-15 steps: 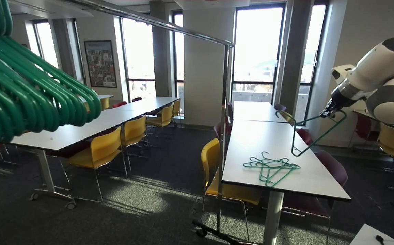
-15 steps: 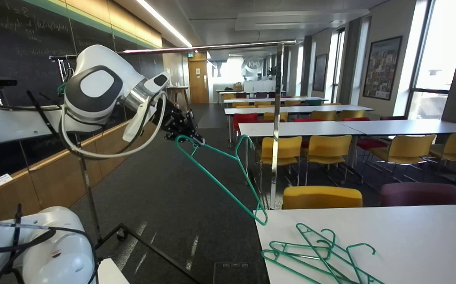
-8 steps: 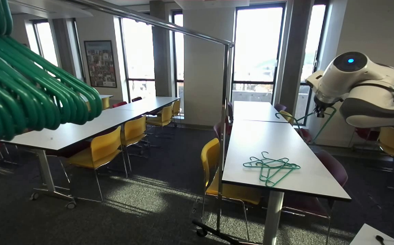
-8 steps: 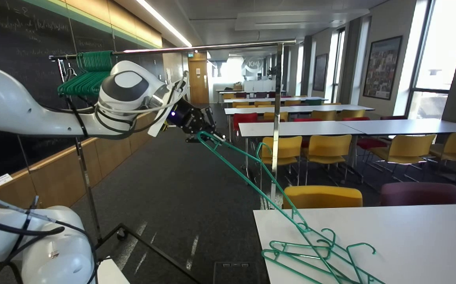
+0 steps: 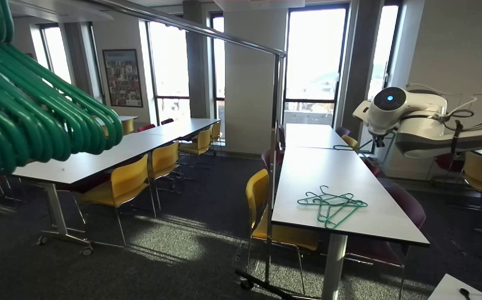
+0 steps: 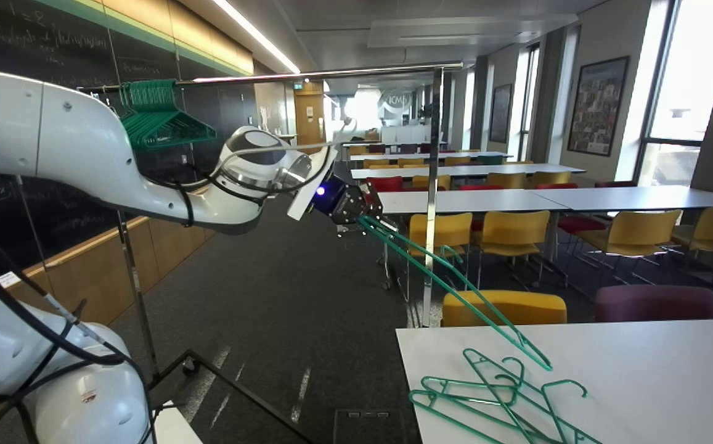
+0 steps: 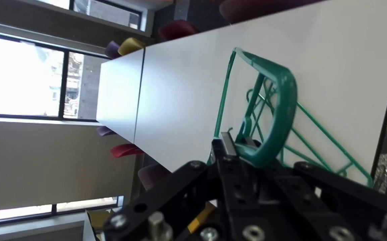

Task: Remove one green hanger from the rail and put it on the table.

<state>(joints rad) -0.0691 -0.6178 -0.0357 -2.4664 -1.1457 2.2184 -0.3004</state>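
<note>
The fingers [image 7: 228, 143] of the gripper [image 7: 240, 144] are pressed together on the green hanger [image 7: 287, 97] — clamped near 1 corner, whose thick bend stands just beside the fingertips in the wrist view. From that grip the hanger slants down and away, its hook partway between the fingers and its far corner. In an exterior view that far corner shows lower than the fingers, over the table [image 6: 658, 388]; whether it touches the tabletop, I can't tell from these angles.

Below and past the fingers, a pile of hangers [image 5: 333, 204] lies on the table in both exterior views — bars crossed, 3 hooks showing. A yellow chair [image 6: 504, 308] and a purple chair [image 6: 657, 304] stand along the table's side, also lower than the fingers.

Behind the fingers is the arm [image 6: 66, 139], white and bent near the wrist. Higher than the fingers, and well apart from them, runs the rail [image 6: 331, 73], thin and grey. A tight bunch [image 6: 162, 123] of green hangers hangs from it, back toward the arm and, in an exterior view, against the dark blackboard [image 6: 79, 43]. Farther out, other white tables [image 5: 149, 139] with chairs [image 5: 130, 181] around them stand before tall windows [image 5: 315, 54].
</note>
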